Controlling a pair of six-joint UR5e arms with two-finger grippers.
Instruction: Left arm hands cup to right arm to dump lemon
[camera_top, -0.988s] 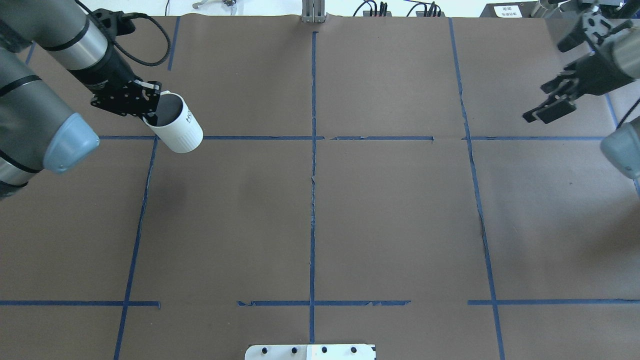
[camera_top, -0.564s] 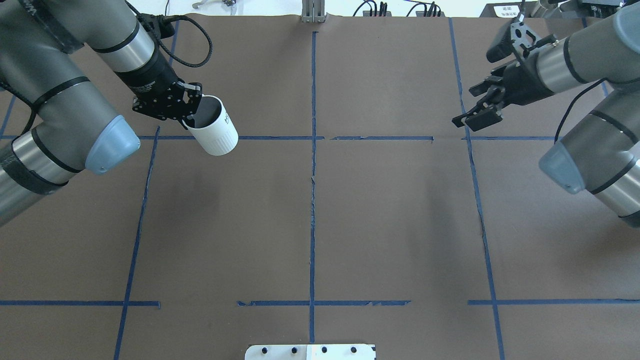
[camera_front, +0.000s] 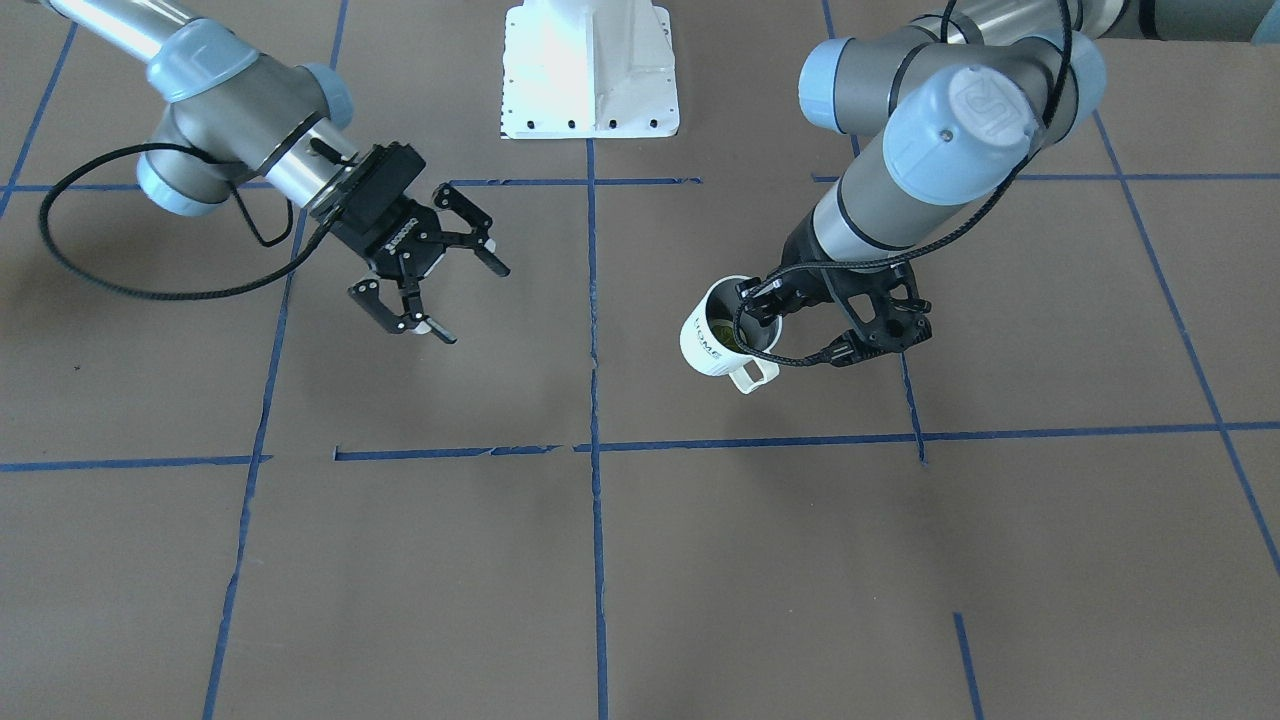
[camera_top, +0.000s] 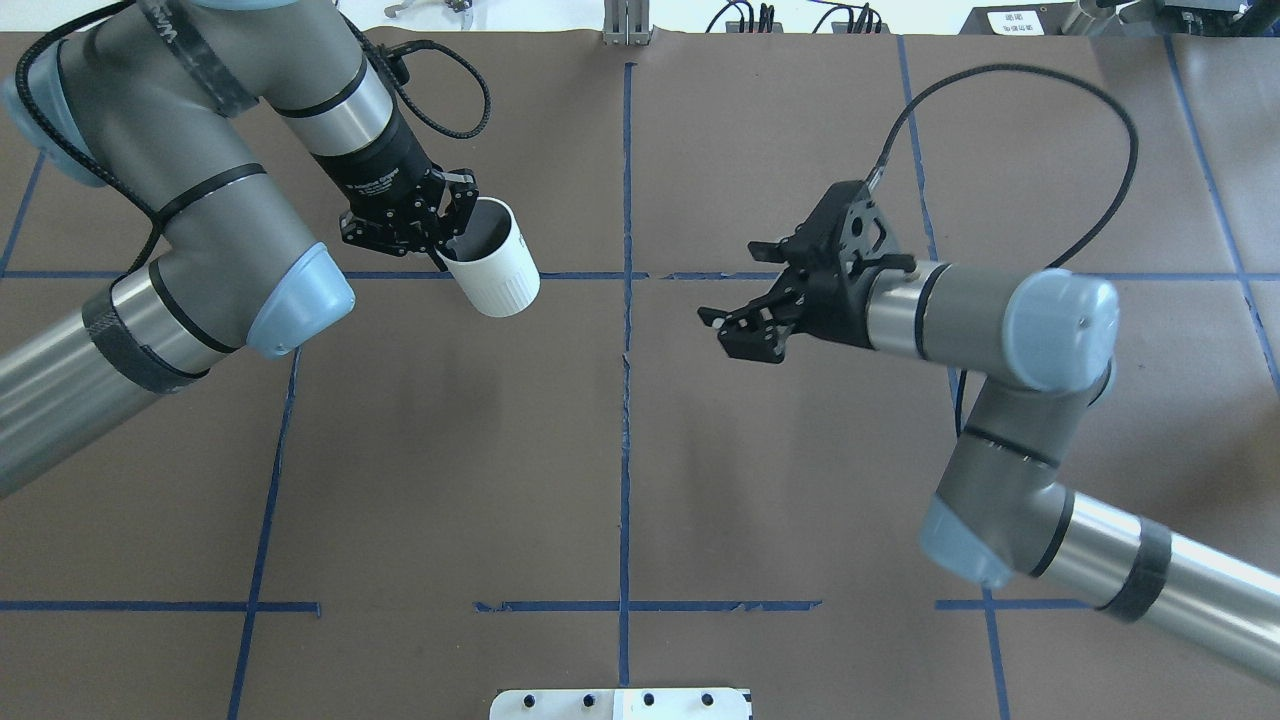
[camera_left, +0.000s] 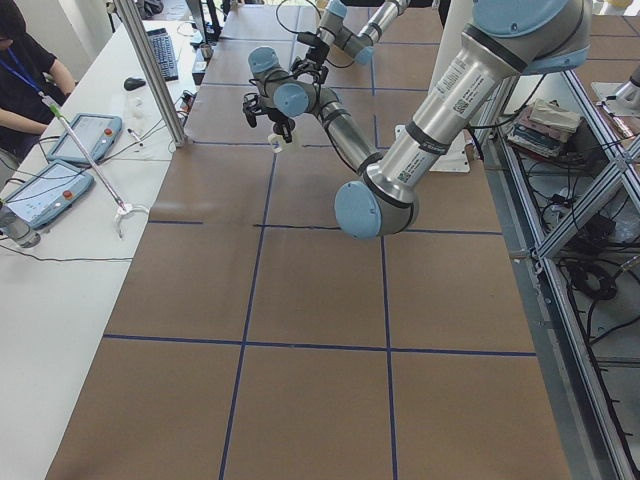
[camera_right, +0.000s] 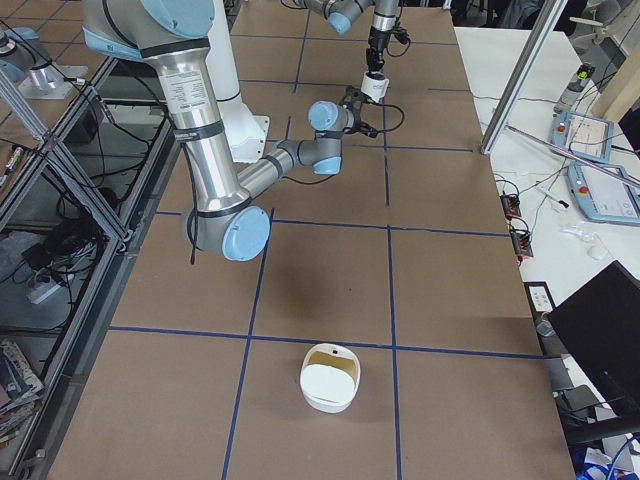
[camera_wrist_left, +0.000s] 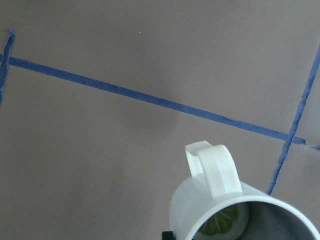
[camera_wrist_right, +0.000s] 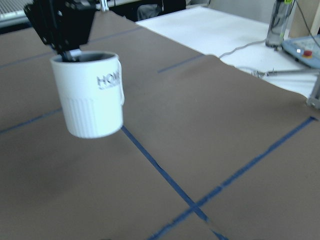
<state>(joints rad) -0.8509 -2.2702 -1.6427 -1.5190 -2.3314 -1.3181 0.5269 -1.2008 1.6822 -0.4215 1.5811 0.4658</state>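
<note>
My left gripper (camera_top: 448, 240) is shut on the near rim of the white HOME cup (camera_top: 495, 268) and holds it above the table, left of the centre line. In the front view the cup (camera_front: 712, 340) hangs tilted under this gripper (camera_front: 762, 298), handle towards the camera. The yellow-green lemon (camera_wrist_left: 226, 223) lies inside the cup in the left wrist view. My right gripper (camera_top: 728, 290) is open and empty, right of the centre line, and points at the cup across a gap. It also shows in the front view (camera_front: 476, 305). The right wrist view shows the cup (camera_wrist_right: 92, 100) ahead.
The brown table (camera_top: 620, 450) carries blue tape lines. The white robot base plate (camera_front: 590, 70) sits at the robot's edge. A white container (camera_right: 330, 377) stands at the table's right end. Operator tablets (camera_left: 60, 165) lie on the side bench.
My left arm has carried the cup to the right, towards the centre line. My right arm has swung in from the far right towards the centre, gripper still open.
</note>
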